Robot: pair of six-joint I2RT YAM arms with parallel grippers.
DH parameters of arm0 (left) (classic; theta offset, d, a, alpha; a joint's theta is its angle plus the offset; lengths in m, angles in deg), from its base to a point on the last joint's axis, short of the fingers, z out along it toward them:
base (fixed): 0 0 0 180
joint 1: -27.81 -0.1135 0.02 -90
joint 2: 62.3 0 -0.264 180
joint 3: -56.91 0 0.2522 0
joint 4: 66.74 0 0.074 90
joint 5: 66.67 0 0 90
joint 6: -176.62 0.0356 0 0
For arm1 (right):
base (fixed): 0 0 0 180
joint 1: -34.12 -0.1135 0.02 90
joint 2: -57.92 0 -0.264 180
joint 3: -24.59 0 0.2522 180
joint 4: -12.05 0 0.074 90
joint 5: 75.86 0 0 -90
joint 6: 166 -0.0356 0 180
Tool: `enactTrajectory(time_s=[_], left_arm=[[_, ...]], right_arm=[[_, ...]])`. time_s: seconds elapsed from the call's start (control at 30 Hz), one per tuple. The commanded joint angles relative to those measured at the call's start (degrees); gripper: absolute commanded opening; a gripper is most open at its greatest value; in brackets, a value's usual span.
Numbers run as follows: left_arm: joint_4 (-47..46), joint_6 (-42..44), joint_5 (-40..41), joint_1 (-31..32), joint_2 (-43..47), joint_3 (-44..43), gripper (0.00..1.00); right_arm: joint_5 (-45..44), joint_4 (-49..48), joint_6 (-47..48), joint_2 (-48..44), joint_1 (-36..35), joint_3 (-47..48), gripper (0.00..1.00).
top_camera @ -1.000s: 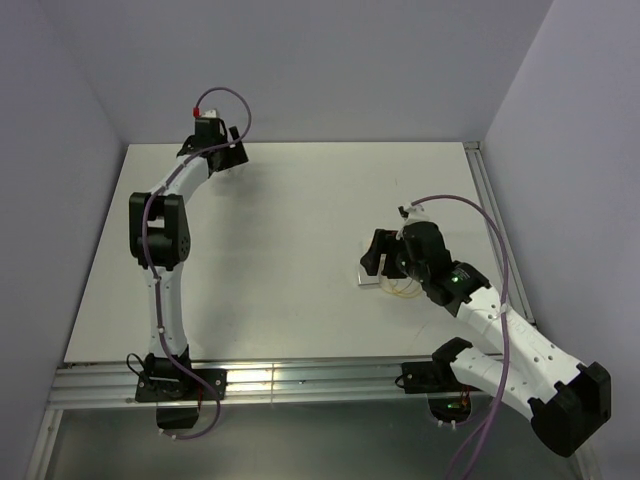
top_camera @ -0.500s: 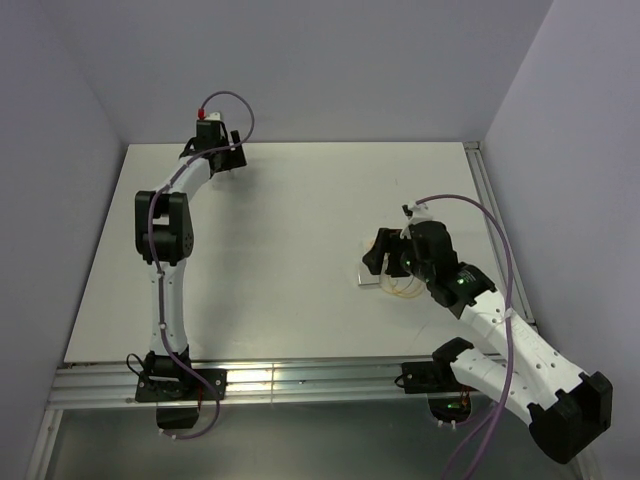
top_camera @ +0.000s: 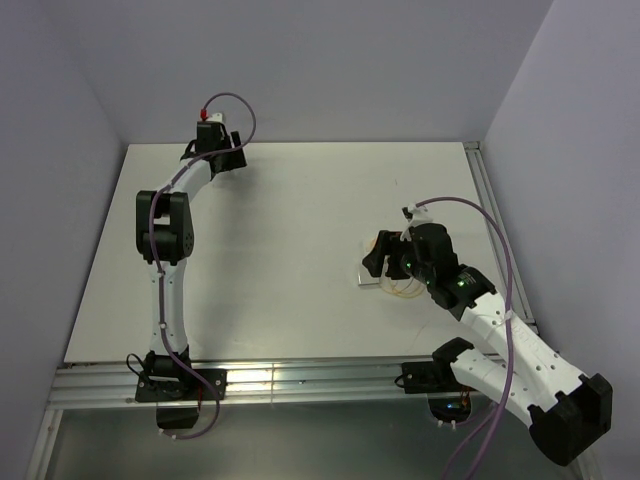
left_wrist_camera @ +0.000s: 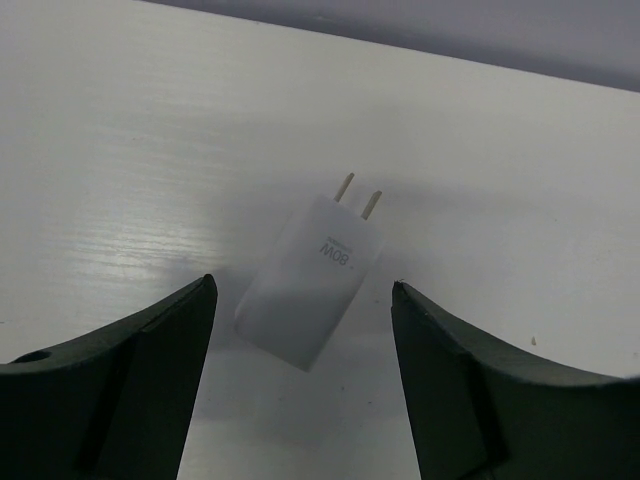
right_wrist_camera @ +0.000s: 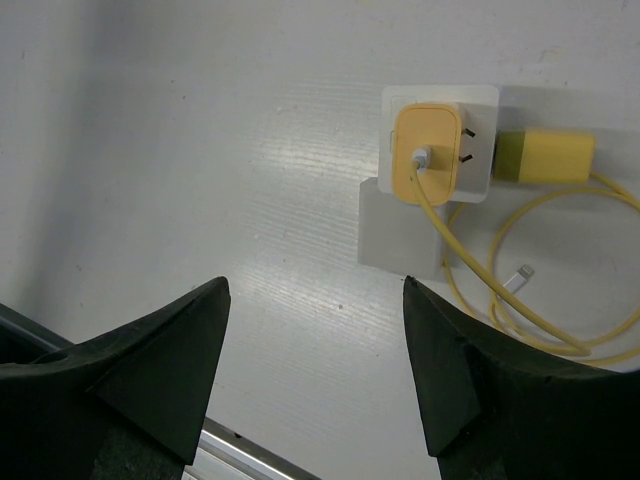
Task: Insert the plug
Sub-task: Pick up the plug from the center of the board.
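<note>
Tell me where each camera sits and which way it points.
Top: fixed above and behind, looking down on the white table; both arms show.
Left wrist: on that arm, looking down past dark claw fingers at a white two-pronged plug.
Right wrist: same, past its fingers at a yellow charger and coiled yellow cable.
Shared: top and right wrist show that cable.

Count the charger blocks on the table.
3. White two-prong charger block lying flat between the left jaws; yellow cabled block on the white socket plate; another yellow block beside it.
</note>
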Motion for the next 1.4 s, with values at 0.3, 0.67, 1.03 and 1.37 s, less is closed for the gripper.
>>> enactTrajectory(time_s=[0.3, 0.67, 1.03, 1.37], left_arm=[[-2.52, 0.39, -2.58, 0.06, 0.80, -1.25, 0.55], [-0.23, -1.37, -2.49, 0.06, -0.44, -3.19, 0.00], [-16.04, -11.29, -18.13, 0.85, 16.51, 18.68, 0.00], [-32.21, -23.75, -31.40, 11.66, 30.75, 38.02, 0.00]], right_arm=[[0.91, -1.34, -0.83, -1.69, 0.46, 0.43, 0.77], [-1.19, 1.29, -1.88, -3.19, 0.46, 0.60, 0.76], [-7.35, 5.78, -7.95, -2.39, 1.42, 1.31, 0.68], [-6.04, 13.76, -3.91, -2.66, 8.17, 6.22, 0.60]])
